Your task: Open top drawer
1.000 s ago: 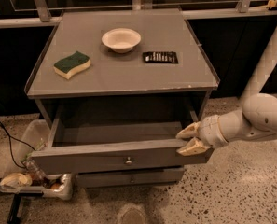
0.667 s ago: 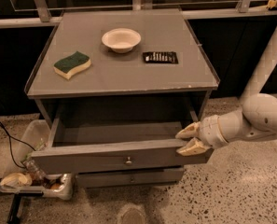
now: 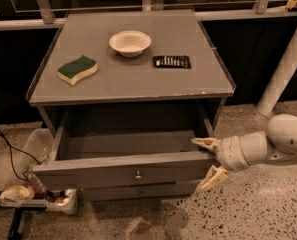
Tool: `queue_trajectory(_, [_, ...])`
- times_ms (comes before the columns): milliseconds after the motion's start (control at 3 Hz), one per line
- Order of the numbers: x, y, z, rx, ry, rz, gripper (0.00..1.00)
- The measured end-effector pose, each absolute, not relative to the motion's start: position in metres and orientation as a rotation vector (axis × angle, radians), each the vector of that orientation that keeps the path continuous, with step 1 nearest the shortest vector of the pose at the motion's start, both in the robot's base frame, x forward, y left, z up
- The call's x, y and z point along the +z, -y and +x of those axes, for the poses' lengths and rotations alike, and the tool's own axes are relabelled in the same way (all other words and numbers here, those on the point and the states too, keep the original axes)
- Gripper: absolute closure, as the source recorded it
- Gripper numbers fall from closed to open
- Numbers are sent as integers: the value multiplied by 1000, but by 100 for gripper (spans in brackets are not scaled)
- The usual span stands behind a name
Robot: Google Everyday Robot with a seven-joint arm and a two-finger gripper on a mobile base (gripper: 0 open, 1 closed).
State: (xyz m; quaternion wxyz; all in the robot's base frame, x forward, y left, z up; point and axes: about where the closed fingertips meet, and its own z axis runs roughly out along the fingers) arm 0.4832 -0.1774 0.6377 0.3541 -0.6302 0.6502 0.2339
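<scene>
In the camera view, you are seeing the top drawer (image 3: pixel 103 170) standing well out from under the tabletop (image 3: pixel 133 84), its grey box showing. Your claw (image 3: pixel 209 160) is sitting at the drawer front's right end, fingers spread apart, one over the top edge and one by the lower corner. A bowl (image 3: pixel 130 42) and a sponge (image 3: pixel 77 69) are resting on the tabletop.
</scene>
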Motion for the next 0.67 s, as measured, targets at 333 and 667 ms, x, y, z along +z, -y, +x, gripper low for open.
queue_trajectory(333, [639, 177, 483, 605, -1681, -1629, 37])
queue_trajectory(667, [635, 180, 474, 616, -1676, -1634, 61])
